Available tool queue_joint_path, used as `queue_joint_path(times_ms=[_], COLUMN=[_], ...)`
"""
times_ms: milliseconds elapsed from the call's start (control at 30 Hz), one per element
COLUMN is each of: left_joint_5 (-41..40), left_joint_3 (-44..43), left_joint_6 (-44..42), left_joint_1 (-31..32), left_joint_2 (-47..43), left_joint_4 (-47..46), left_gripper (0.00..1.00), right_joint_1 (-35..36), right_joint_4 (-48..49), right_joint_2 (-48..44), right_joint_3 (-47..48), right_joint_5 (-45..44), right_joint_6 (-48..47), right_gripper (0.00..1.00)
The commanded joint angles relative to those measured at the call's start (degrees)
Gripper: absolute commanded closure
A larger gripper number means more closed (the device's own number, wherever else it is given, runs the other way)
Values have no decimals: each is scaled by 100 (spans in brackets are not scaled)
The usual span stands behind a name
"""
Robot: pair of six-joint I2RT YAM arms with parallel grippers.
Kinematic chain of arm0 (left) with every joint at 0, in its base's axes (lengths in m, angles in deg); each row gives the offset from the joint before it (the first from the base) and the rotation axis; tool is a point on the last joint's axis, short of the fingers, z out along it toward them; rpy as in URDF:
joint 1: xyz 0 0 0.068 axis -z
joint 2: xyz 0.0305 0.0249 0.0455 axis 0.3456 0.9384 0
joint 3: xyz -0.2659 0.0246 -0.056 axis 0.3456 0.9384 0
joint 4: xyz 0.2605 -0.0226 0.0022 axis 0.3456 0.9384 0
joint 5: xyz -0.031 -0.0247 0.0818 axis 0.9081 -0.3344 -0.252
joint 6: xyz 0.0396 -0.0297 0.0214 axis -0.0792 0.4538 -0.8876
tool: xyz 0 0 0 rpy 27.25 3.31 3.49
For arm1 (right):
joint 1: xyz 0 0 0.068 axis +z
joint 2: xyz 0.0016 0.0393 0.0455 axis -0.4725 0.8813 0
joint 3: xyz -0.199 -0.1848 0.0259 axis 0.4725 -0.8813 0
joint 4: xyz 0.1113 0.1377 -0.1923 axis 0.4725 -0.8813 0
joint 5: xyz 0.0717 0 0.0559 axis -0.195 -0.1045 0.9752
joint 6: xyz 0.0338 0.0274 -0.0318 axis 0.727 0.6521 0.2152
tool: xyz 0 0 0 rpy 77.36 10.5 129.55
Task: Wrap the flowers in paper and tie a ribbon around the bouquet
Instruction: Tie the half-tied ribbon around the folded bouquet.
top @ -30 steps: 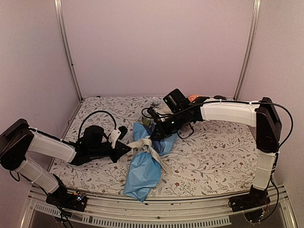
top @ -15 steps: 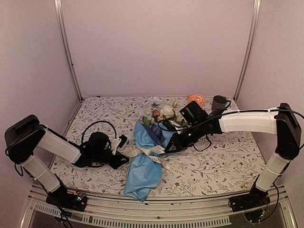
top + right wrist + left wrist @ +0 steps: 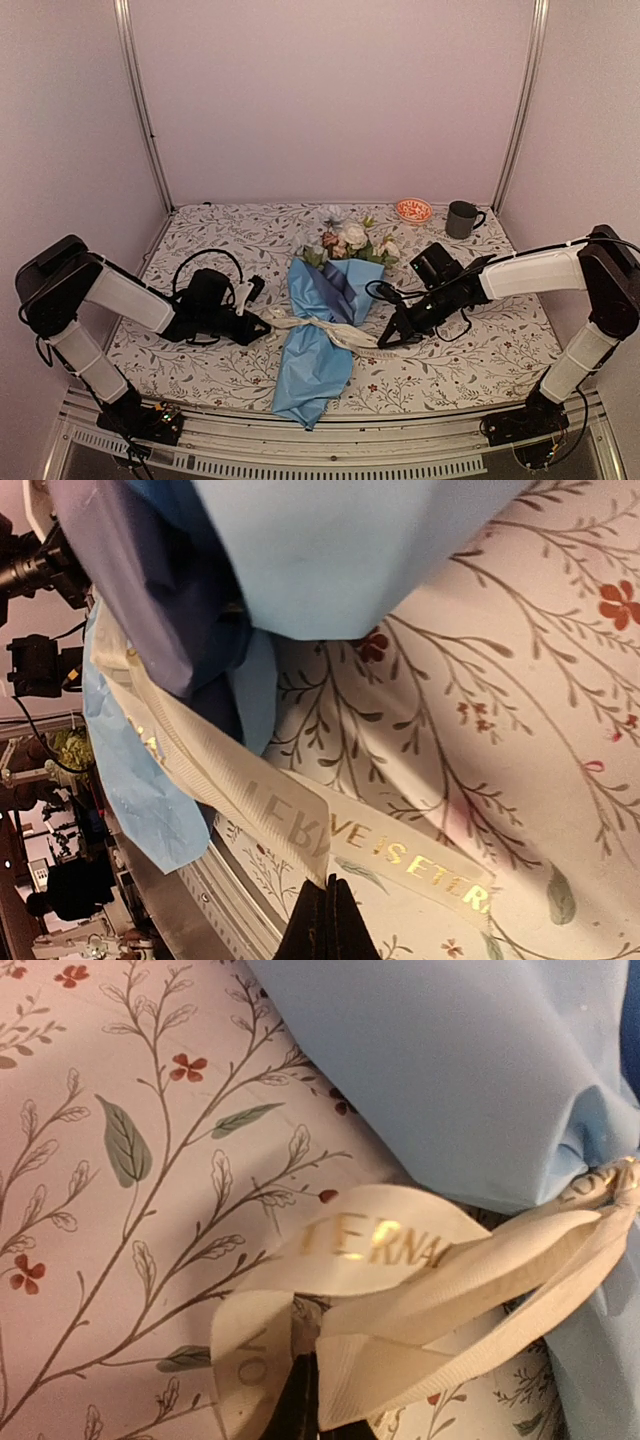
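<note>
Ribbon (image 3: 318,326): crosses bouquet (image 3: 312,372) lying between my grippers; left gripper (image 3: 264,324) clamped on one end, right gripper (image 3: 384,340) on the other. Step: tying. Next, I judge: pull ends apart.

Both our arms stretched low toward the tabletop (image 3: 480,345) middle.
Left gripper (image 3: 262,322), right gripper (image 3: 385,340): jaws clamped tight, tips facing.

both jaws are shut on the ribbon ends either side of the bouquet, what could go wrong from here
1. Both jaws pinch the ribbon only at their very tips, so a harder pull may slip an end free.
2. The bouquet lies loose with its narrow end at the table's near edge; an uneven pull might swing or drag it off.
3. The thin paper bunches at the band and could tear.
</note>
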Motion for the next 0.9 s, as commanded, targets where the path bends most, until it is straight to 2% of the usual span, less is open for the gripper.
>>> queue_joint_path(times_ms=[0, 233, 467, 633, 867], left_joint_5=[96, 66, 118, 107, 252], left_joint_3=[15, 121, 217, 260, 253], left_joint_6=[7, 1, 10, -7, 34], left_joint_1=[-151, -229, -252, -261, -261], left_joint_2=[18, -52, -153, -235, -188], left_joint_4=[265, 339, 356, 395, 318], left_gripper=[100, 100, 100, 100, 100], right_joint_1=[-412, -1029, -1290, -1883, -1907], right_joint_4=[232, 359, 320, 333, 579], right_joint_2=[-86, -197, -352, -452, -277], right_joint_3=[-324, -737, -830, -917, -1008], right_joint_5=[-17, -181, -310, -436, -238], right_joint_6=[155, 262, 277, 224, 221], right_gripper=[100, 100, 100, 100, 100])
